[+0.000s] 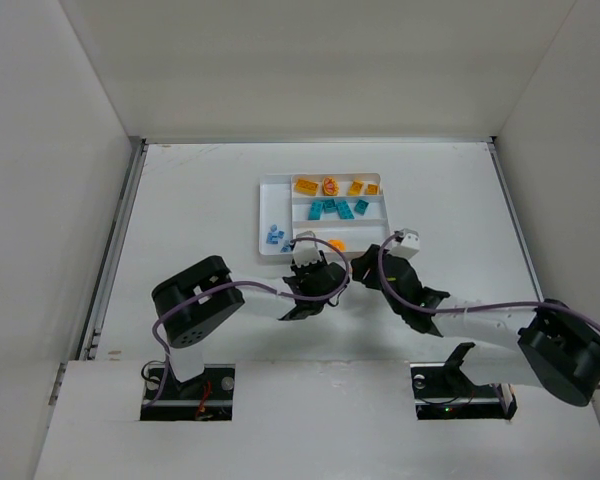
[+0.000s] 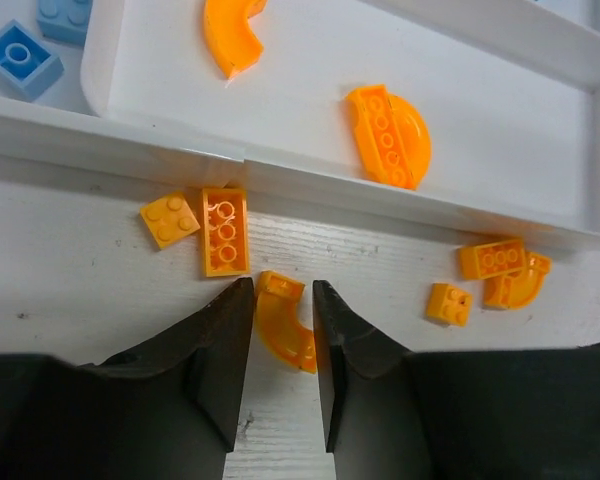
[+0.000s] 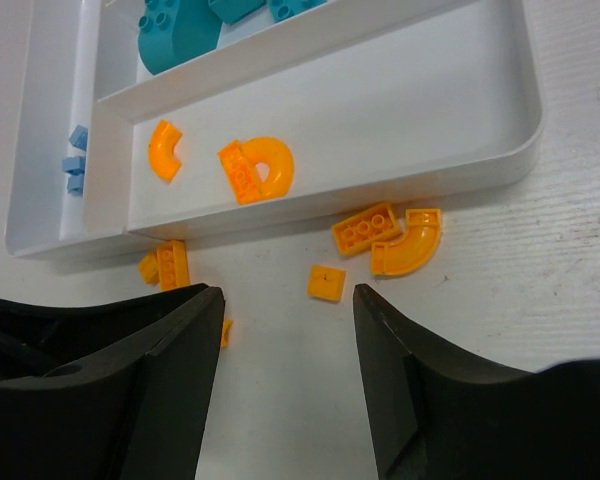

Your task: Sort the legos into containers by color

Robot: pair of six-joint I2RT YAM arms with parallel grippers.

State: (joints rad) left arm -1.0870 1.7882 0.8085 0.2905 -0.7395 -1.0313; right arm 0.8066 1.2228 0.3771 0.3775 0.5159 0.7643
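The left pincer (image 2: 282, 290) stands low over the surface (image 2: 100, 300) with its jaws drawn narrow on either side of a curved orange lego (image 2: 280, 330), which lies flat just outside the near wall of the tray (image 2: 100, 145). The grip is not yet made, and the piece is not yet lifted. A flat orange brick (image 2: 224, 232) and a small square brick (image 2: 170, 220) lie at 11 o'clock from the pincer, touching or nearly touching the tray wall. Three more orange legos (image 2: 492, 258) lie at 2 o'clock. The orange compartment (image 2: 540, 150), at 12 o'clock directly beyond the wall, already holds a curved piece (image 2: 230, 35) and a half-round piece (image 2: 390, 135). The right pincer (image 3: 285, 300) hovers open and empty, with a small orange square (image 3: 327, 282) between its jaws. Handling judgement: the curved lego is very light, rigid, smooth plastic, not fragile but slippery. Its arc offers no parallel faces, so a pinch across the bend may rotate or eject it. Take hold at mid-arc, inner face against outer face, fingers down to the surface. Apply moderate force and lift vertically to clear the wall.
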